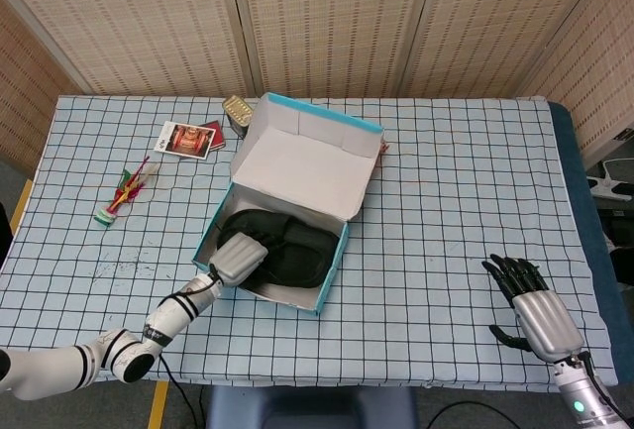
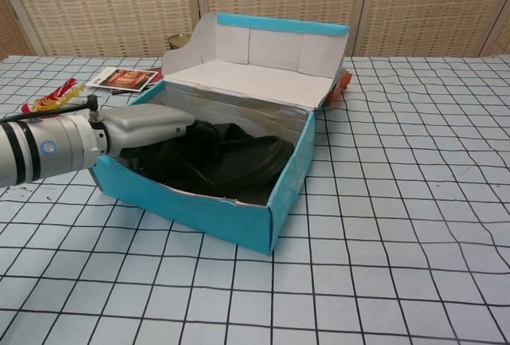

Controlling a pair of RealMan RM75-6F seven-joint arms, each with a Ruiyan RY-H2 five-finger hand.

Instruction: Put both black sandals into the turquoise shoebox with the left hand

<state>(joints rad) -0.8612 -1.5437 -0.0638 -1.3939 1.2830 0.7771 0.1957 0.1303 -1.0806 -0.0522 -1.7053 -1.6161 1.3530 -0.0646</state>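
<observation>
The turquoise shoebox (image 2: 239,221) looked like smooth matt cardboard, plain white inside its raised lid (image 2: 263,50), and the black sandals (image 2: 231,162) in it had a dull, rubbery finish. The left hand (image 2: 143,126) wore a satin silver-grey shell of metal or plastic, while a checked cloth covered the tabletop (image 2: 414,201).
</observation>
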